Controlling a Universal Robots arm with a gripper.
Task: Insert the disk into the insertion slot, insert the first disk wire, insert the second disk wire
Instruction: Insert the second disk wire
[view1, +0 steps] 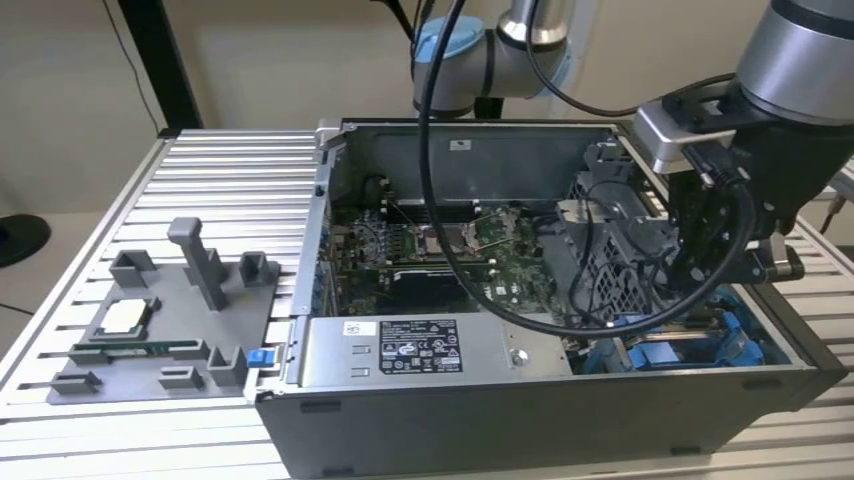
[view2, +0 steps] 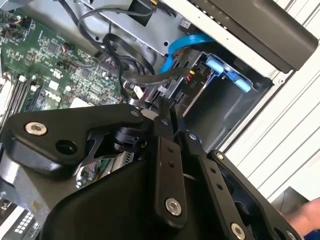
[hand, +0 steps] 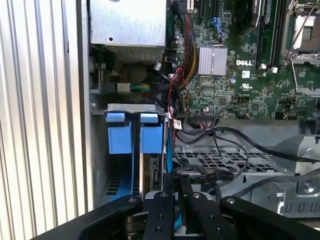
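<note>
On the exterior view's left sat the tray (view1: 80, 385) of fixtures, well apart from the work. Next came the open case (view1: 534, 420), with the power box (view1: 400, 350) along its near wall and the board (view1: 441, 250) behind it. Towards the exterior view's right the gripper (view1: 694, 275) reached down into the case beside the grey cage (view1: 601, 270), just above the slot (view1: 694, 345) with its blue rails.

The disk (hand: 150, 137) stood on edge inside the slot, and its blue carrier tabs faced out in the first wrist view. By the look of it, the disk was already seated. In both wrist views the gripper's fingers (view2: 162, 165) were drawn close together at the tips. They seemed to pinch the black wire (hand: 215, 175) at its flat plug, right beside the disk's rear edge. How firm that hold was could not be told.

As a judgement, the disk would be rigid, fairly heavy for its size and unkind to knocks. It is best held by the carrier's plastic sides, not by the label face or the bare connector end. The wire would be light and limp and would spring back along its curl. Only its plug is stiff enough to steer, so the hold belongs on the plug body, squarely across its flat faces
</note>
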